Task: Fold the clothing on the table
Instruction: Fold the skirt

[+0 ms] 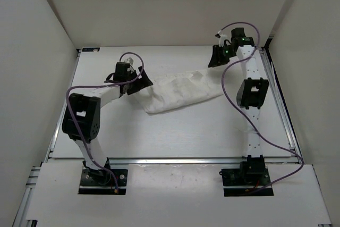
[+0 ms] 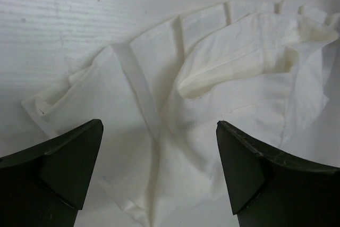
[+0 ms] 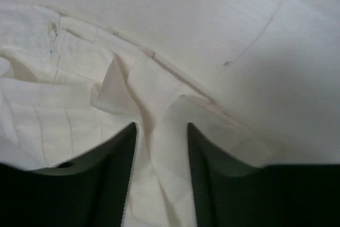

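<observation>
The table carries the clothing, a rumpled white band from near its far right corner toward mid-left; left gripper gapes wide above one end; right gripper stands partly apart, a fold lying between its fingers.

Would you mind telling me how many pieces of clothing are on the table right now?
1: the clothing lies bunched across the far middle of the table, running from the left gripper to the right gripper.
</observation>
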Motion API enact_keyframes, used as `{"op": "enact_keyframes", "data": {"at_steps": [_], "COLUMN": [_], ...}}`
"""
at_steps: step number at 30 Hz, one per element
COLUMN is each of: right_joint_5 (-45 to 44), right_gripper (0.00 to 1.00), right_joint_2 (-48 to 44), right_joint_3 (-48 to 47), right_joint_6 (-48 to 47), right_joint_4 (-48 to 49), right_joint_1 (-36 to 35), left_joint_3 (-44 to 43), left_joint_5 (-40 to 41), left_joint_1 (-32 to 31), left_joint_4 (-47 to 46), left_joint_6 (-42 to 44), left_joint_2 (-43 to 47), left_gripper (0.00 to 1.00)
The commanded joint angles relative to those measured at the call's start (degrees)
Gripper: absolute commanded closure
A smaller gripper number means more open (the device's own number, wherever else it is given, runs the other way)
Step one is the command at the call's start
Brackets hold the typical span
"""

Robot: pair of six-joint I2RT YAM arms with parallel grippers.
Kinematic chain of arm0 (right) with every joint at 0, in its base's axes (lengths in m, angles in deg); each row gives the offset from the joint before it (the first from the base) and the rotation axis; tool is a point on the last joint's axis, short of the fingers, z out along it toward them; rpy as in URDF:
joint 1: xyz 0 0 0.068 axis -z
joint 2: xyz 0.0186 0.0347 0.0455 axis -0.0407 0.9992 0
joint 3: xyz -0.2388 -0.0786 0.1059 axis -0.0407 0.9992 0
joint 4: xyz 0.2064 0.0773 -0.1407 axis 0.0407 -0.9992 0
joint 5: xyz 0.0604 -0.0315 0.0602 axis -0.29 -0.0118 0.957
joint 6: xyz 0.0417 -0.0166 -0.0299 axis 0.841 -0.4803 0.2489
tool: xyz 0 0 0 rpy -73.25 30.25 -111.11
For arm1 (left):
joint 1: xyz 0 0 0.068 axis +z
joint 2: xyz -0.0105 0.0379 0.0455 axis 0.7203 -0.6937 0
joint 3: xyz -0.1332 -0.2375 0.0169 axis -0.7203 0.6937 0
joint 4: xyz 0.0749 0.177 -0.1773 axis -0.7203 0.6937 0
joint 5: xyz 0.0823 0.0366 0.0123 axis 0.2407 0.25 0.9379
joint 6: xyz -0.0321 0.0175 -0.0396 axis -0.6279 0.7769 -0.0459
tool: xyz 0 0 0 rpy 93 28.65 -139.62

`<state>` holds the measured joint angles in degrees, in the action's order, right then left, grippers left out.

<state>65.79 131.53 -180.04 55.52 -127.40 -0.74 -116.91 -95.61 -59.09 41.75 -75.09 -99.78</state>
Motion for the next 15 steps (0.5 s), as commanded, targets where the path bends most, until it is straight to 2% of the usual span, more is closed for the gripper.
{"op": "enact_keyframes", "data": {"at_steps": [1,2,3,4,6,7,9,10,11,12,13,14,15], "right_joint_5": [-1.0,0.6,3.4,6.2,17.8,19.7,19.8,18.4,15.5,16.5,17.4,17.4,17.4], "right_gripper": [0.69,0.92,1.00,1.00,1.00,1.00,1.00,1.00,1.00,1.00,1.00,1.00,1.00], "right_joint_2": [-4.3,-5.0,-5.6,-5.6,-6.4,-6.4,-5.5,-5.4,-6.7,-7.8,-7.9,-8.1,-9.7], "right_joint_3": [-4.7,-5.1,-5.3,-5.3,-3.3,-2.9,-3.0,-2.7,2.2,5.6,7.4,8.3,11.9], "right_joint_6": [4.2,4.2,3.2,2.1,-2.8,-4.7,-14.0,-14.4,-13.9,-14.7,-11.9,-10.5,-9.7], "right_joint_4": [4.2,3.7,3.2,2.4,-2.4,-6.2,-13.0,-13.8,-13.4,-13.4,-12.6,-12.3,-10.2], "right_joint_1": [2.9,3.0,3.0,3.0,4.2,3.5,0.9,-1.0,-2.0,-1.9,-1.8,-1.4,-1.4], "left_joint_3": [-4.1,-3.5,-2.9,-2.2,-1.3,-1.9,-3.1,-3.5,-3.8,-4.2,-4.4,-5.3,-6.7], "left_joint_5": [4.7,5.9,6.0,5.9,2.9,2.2,1.4,1.4,2.4,2.2,1.2,0.5,-1.1], "left_joint_1": [-2.8,-4.1,-4.8,-5.9,-6.8,-7.6,-10.7,-12.5,-14.2,-14.8,-16.0,-17.0,-18.2], "left_joint_4": [0.0,-0.6,-2.0,-4.4,-5.8,-5.2,-4.3,-4.3,-4.0,-4.1,-4.8,-5.1,-5.4], "left_joint_6": [4.8,6.6,8.0,8.3,6.2,6.1,5.3,4.0,3.3,1.8,0.4,-0.4,-1.5], "left_joint_2": [9.9,11.8,12.8,14.6,15.7,15.6,14.6,13.1,11.7,10.5,8.5,6.2,4.8], "left_gripper": [0.01,0.01,0.01,0.01,0.01,0.01,0.10,0.23,0.52,0.66,0.88,1.00,1.00]}}
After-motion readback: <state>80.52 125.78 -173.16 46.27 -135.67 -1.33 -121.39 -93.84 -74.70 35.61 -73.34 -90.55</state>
